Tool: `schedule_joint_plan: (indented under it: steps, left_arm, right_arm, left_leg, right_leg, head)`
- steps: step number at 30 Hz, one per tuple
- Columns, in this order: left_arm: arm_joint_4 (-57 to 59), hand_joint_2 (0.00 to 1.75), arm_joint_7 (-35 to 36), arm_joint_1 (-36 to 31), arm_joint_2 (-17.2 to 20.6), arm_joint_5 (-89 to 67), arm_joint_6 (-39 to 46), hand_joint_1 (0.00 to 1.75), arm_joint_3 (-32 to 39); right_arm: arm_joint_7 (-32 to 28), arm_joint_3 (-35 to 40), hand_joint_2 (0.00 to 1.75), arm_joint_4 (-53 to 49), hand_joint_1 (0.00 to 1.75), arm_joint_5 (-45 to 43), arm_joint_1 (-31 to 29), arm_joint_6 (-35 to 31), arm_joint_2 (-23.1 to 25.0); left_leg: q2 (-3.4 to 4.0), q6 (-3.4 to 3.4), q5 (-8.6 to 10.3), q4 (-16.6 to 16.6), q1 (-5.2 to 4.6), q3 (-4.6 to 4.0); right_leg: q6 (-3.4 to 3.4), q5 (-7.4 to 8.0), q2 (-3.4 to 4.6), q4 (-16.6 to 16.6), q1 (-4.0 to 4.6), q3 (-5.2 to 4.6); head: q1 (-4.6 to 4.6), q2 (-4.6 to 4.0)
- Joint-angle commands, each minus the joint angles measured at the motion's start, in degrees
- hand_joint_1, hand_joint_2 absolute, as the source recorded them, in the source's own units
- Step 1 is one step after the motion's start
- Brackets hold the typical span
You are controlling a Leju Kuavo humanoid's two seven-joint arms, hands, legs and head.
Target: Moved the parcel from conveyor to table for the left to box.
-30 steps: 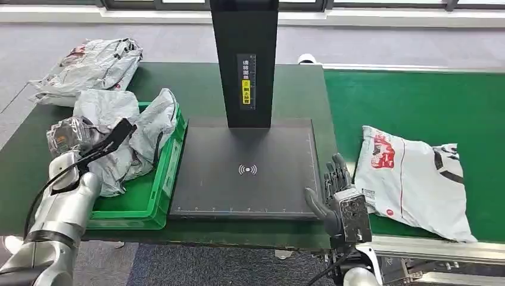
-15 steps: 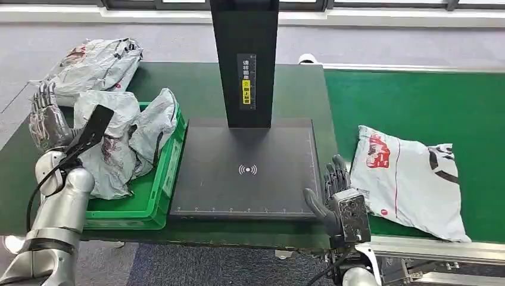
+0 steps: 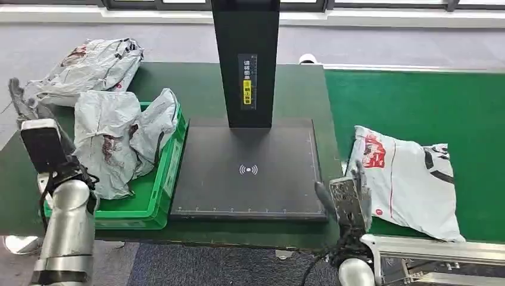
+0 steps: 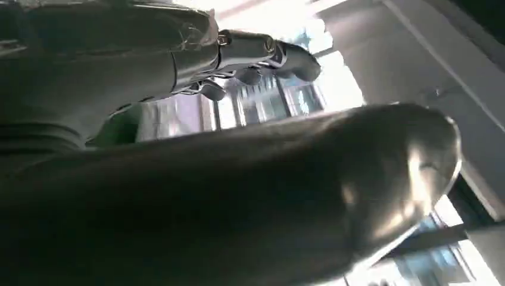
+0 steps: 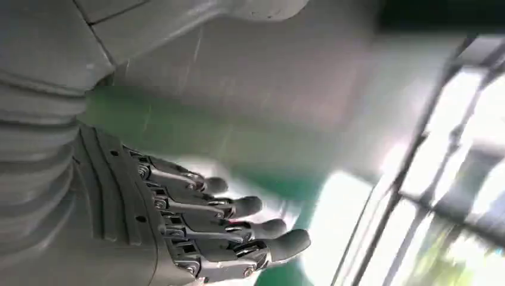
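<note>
A white parcel (image 3: 411, 179) with red and black print lies on the green conveyor (image 3: 417, 101) at the right, its near-left edge close to the table. My right hand (image 3: 351, 193) stands edge-on beside that edge; whether it touches is hard to tell. In the right wrist view its fingers (image 5: 238, 223) stretch straight out with nothing in them. My left hand (image 3: 24, 104) is raised at the table's far left, fingers up and empty, apart from the green box (image 3: 161, 196). The left wrist view has its thumb (image 4: 286, 196) and fingers (image 4: 262, 53) held apart.
Crumpled grey parcels (image 3: 119, 140) fill the green box. Another grey parcel (image 3: 95, 62) lies at the table's back left. A black scanner plate (image 3: 247, 170) with a tall black post (image 3: 245, 59) takes the table's middle, between box and conveyor.
My left hand has drawn back from the box to the far left and turned upright. My right hand has turned edge-on toward the parcel, which has drifted slightly left on the conveyor.
</note>
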Motion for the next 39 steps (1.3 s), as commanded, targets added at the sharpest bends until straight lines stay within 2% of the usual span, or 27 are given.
schedule_joint_plan:
  steps: [1,2,4,6,9,10,12,16,18,21,39]
  left_arm:
    - [-4.99,1.75,-0.31,7.99,-7.11,14.09,-14.57,0.0,-10.82]
    - [-3.63,1.75,-0.64,9.48,-9.04,18.14,-19.23,0.0,-12.83]
    - [-2.58,1.75,-2.53,9.91,-9.36,17.81,-18.01,0.0,-14.75]
    - [-1.1,1.75,-1.09,10.93,-10.23,25.08,-25.68,0.0,-15.6]
    - [0.62,1.75,-1.22,12.64,-11.95,27.2,-29.24,0.0,-15.52]
    - [0.64,1.75,-1.3,12.87,-12.07,27.08,-29.5,0.0,-15.45]
    - [0.4,1.75,-0.72,13.84,-12.22,26.6,-30.09,0.0,-15.11]
    - [0.98,1.75,-0.6,14.78,-12.12,25.42,-31.41,0.0,-13.71]
    - [1.39,1.75,-0.76,14.67,-12.18,25.23,-31.58,0.0,-13.63]
    - [1.39,1.75,-0.76,14.67,-12.18,25.23,-31.58,0.0,-13.63]
    - [1.35,1.75,-0.72,14.51,-12.33,25.26,-31.55,0.0,-13.6]
  right_arm:
    - [13.41,-16.54,1.75,14.33,0.0,20.73,-10.99,-0.39,-7.4]
    - [15.48,-19.13,1.75,20.9,0.0,25.34,-15.4,0.09,-10.84]
    - [12.19,-22.09,1.75,25.35,0.0,25.66,-18.24,0.12,-11.64]
    - [17.75,-22.35,1.75,33.25,0.0,33.91,-22.72,0.1,-15.96]
    - [19.62,-21.96,1.75,50.62,0.0,40.02,-32.11,-0.06,-23.84]
    - [18.41,-22.31,1.75,53.09,0.0,39.91,-33.35,-0.87,-24.74]
    - [19.9,-20.85,1.75,57.95,0.0,42.49,-35.7,0.99,-26.15]
    - [21.69,-17.43,1.75,67.36,0.0,46.63,-38.99,10.99,-25.47]
    - [22.25,-17.36,1.75,67.63,0.0,46.73,-38.63,10.3,-24.98]
    - [22.25,-17.36,1.75,67.63,0.0,46.73,-38.63,10.3,-24.98]
    - [22.23,-17.37,1.75,67.63,0.0,46.72,-38.7,10.4,-25.15]
  left_leg:
    - [0.16,0.15,0.03,-0.1,0.03,0.15]
    - [0.12,0.14,0.03,-0.14,-0.06,0.21]
    - [0.08,0.27,0.13,-0.3,-0.13,0.34]
    - [-0.01,0.26,0.11,-0.21,-0.14,0.26]
    - [0.05,0.38,0.08,0.0,-0.18,0.09]
    - [0.28,0.38,0.08,-0.05,-0.2,0.18]
    - [0.36,0.46,-0.01,0.01,-0.34,0.16]
    - [0.16,0.52,0.02,0.08,-0.31,0.07]
    - [0.39,0.5,0.03,-0.08,-0.27,0.24]
    - [0.14,0.5,0.03,0.07,-0.31,0.02]
    - [0.2,0.52,0.03,0.02,-0.27,0.01]
  right_leg:
    - [0.05,0.08,-0.23,-0.27,0.09,0.25]
    - [0.08,0.07,-0.17,-0.24,-0.02,0.28]
    - [0.14,0.19,-0.33,-0.5,-0.06,0.46]
    - [0.12,0.16,-0.45,-0.43,-0.07,0.4]
    - [0.3,0.17,-0.22,-0.26,-0.13,0.27]
    - [0.32,0.24,-0.08,-0.32,-0.15,0.3]
    - [0.37,0.25,0.07,-0.21,-0.31,0.19]
    - [0.37,0.2,-0.07,-0.15,-0.28,0.16]
    - [0.31,0.27,-0.05,-0.33,-0.21,0.29]
    - [0.35,0.19,-0.15,-0.11,-0.27,0.09]
    - [0.36,0.18,-0.22,-0.16,-0.29,0.12]
  head:
    - [0.04,-0.02]
    - [0.02,-0.02]
    - [0.0,0.0]
    - [0.0,-0.02]
    - [0.04,-0.02]
    - [0.04,-0.02]
    - [0.02,-0.02]
    - [0.02,-0.02]
    - [0.02,-0.02]
    - [0.02,-0.02]
    - [0.02,0.0]
